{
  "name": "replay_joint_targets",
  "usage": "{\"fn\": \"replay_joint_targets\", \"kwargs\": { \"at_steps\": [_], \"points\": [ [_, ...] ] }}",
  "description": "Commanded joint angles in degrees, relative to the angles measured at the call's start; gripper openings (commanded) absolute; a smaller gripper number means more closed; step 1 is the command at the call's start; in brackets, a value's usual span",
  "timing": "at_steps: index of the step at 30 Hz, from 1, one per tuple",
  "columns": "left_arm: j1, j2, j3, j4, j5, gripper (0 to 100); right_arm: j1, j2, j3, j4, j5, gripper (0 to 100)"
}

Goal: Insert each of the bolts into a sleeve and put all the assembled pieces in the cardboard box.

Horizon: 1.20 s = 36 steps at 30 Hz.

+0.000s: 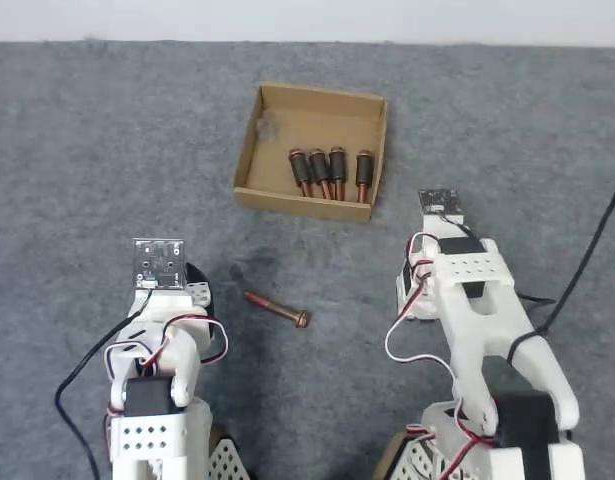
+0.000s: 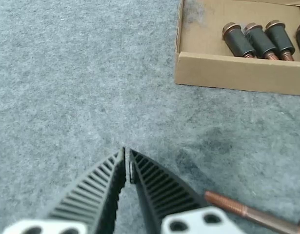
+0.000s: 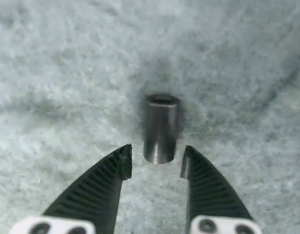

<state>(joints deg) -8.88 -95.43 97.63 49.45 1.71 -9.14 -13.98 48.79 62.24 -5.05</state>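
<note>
Copper-coloured bolt (image 1: 275,308), bare of any sleeve, lies flat on the grey felt-like table cover (image 1: 87,150) between the two arms, just beside the left gripper (image 2: 127,152) but not touching it. That claw's ribbed black fingers are drawn together to a thin slit and hold nothing. A short dark cylindrical sleeve (image 3: 162,129) rests on the cover in front of the right gripper (image 3: 156,153), whose claw is spread wider than the sleeve, with the sleeve's near end level with the fingertips and a gap on either side. Farther off sits the shallow brown cardboard box (image 1: 305,205), holding four bolts with dark sleeves on (image 1: 330,172) side by side.
</note>
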Motion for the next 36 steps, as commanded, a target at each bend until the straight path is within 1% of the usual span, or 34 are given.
{"fn": "replay_joint_targets", "kwargs": {
  "at_steps": [1,4,8,12,18,26,28,30,31,33,36],
  "points": [
    [-0.35,-0.7,-0.75,-1.58,0.09,2,1.19,-3.82,-0.44,-0.04,0.97,12.1],
    [-0.44,-0.62,-0.75,-1.58,0.09,2,1.1,-6.2,-0.44,1.01,0.97,9.9],
    [-0.44,-0.62,-0.75,-1.58,0.09,2,1.45,-7.43,0.26,0.31,0.97,9.9],
    [-0.35,-0.53,-0.75,-1.58,0.09,2,1.36,-4.79,0.79,-2.24,0.97,12.4],
    [-0.44,-0.53,-0.75,-1.58,0.09,2,1.19,1.19,0.35,-4.62,0.97,12.3],
    [-0.44,-0.53,-0.75,-1.58,0.09,2,1.19,1.89,0.35,-4.88,0.97,12.1],
    [-0.44,-0.53,-0.75,-1.58,0.09,2,1.45,2.07,0.0,-5.49,0.97,8.7],
    [-0.44,-0.53,-0.75,-1.58,0.09,2,1.63,2.33,-0.53,-6.02,0.97,1.9],
    [-0.44,-0.53,-0.75,-1.58,0.09,2,1.63,2.33,-0.62,-6.02,0.97,0.0],
    [-0.44,-0.53,-0.75,-1.67,0.09,2,2.15,2.24,-0.7,-6.02,0.97,2.1],
    [-0.44,-0.53,-0.75,-1.76,0.09,2,5.93,1.8,-1.49,-5.67,0.97,0.5]
  ]
}}
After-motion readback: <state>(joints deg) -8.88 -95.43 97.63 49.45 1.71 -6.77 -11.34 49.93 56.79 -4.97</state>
